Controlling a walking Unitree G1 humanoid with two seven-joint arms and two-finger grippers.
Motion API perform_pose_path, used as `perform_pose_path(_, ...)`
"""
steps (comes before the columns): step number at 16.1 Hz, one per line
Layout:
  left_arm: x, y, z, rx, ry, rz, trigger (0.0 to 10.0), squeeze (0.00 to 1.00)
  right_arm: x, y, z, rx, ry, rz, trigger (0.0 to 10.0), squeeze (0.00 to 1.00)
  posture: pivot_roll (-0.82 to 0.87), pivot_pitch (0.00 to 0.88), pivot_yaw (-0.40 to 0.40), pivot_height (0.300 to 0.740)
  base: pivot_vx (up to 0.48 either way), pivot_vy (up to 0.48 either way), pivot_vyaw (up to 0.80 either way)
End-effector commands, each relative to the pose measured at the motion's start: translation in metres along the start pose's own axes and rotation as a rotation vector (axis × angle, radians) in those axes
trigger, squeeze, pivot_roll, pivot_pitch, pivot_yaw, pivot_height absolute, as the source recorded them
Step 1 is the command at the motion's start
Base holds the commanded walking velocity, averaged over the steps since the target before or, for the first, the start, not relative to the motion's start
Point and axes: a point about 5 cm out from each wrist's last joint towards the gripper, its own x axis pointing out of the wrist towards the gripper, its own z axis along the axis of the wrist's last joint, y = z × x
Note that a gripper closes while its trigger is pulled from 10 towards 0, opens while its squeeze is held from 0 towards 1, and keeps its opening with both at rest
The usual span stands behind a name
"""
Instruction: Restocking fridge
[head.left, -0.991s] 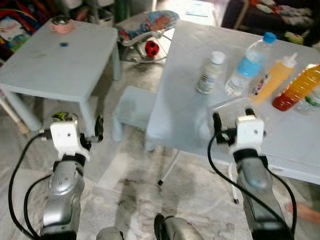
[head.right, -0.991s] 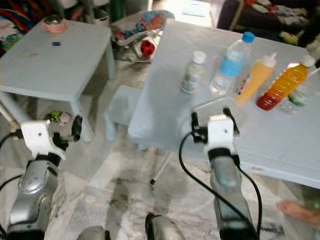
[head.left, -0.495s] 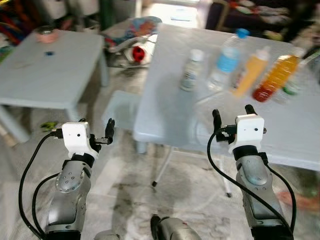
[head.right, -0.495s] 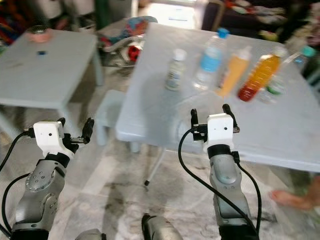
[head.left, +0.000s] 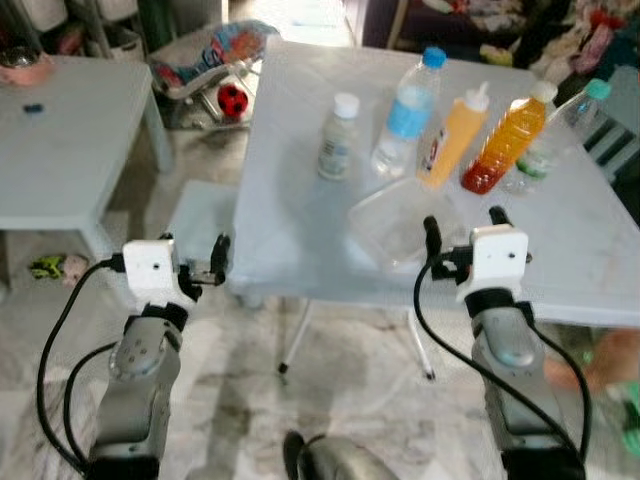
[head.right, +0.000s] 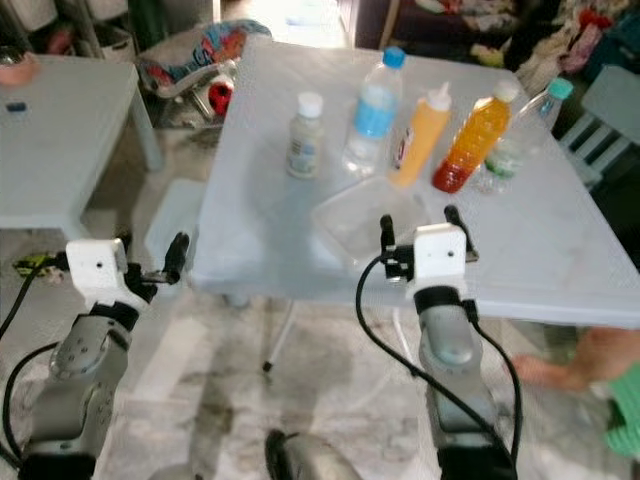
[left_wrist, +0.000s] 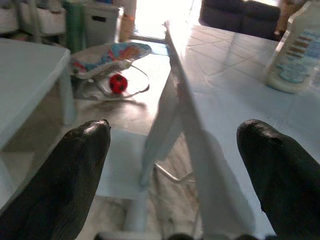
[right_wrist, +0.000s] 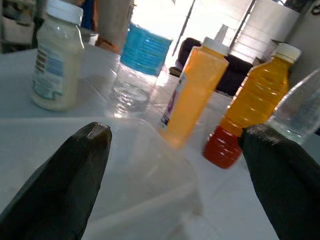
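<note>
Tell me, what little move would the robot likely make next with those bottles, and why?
Probably ease the right gripper forward over the clear container toward the orange squeeze bottle. Its fingers are open and empty at the table's near edge, the bottles stand untouched further back, and the left gripper is off the table's corner.

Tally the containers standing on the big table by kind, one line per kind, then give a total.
Clear water bottles: 2, blue-capped and teal-capped
White-capped cream bottle: 1
Orange squeeze bottle: 1
Orange-and-red drink bottle: 1
Clear plastic tub: 1
Total: 6
</note>
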Motion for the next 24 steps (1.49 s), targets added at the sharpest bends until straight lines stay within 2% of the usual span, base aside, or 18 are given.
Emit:
perform_pose_path(1,0.002,-0.002,0.0,0.003,-0.002,-0.005,10.0,0.0,0.001,-0.005,0.0,-0.01,0.004,-0.007,10.0,0.0,0.02,0.042,-0.06,0.74,0.0,0.0,0.0)
perform_pose_path(6,0.006,0.004,0.008,0.014,-0.032,0.023,10.0,0.0,0.007,-0.004,0.004,-0.011,-0.009,0.012,10.0,0.0,0.03,0.065,-0.065,0.74,0.0,0.0,0.0)
perform_pose_path(10,0.002,0.005,0.004,0.004,-0.025,0.036,10.0,0.0,0.002,0.011,0.001,0.04,0.016,0.108,10.0,0.0,0.03,0.071,-0.063,0.74,0.0,0.0,0.0)
perform_pose_path(12,0.001,0.002,0.002,0.0,-0.017,0.03,10.0,0.0,-0.009,0.006,-0.009,0.062,0.085,0.086,10.0,0.0,0.03,0.073,-0.063,0.74,0.0,0.0,0.0)
perform_pose_path(15,0.004,0.0,0.001,0.001,-0.013,0.016,10.0,0.0,-0.021,-0.012,-0.025,0.14,0.199,0.002,10.0,0.0,0.02,0.073,-0.058,0.74,0.0,0.0,0.0)
perform_pose_path(20,0.004,0.0,0.002,0.005,-0.014,0.007,10.0,0.0,-0.026,-0.018,-0.025,0.115,0.196,-0.035,10.0,0.0,0.02,0.076,-0.051,0.74,0.0,0.0,0.0)
perform_pose_path(24,0.004,-0.001,0.002,0.01,-0.015,-0.002,10.0,0.0,-0.029,-0.021,-0.03,0.123,0.241,-0.085,10.0,0.0,0.02,0.079,-0.05,0.74,0.0,0.0,0.0)
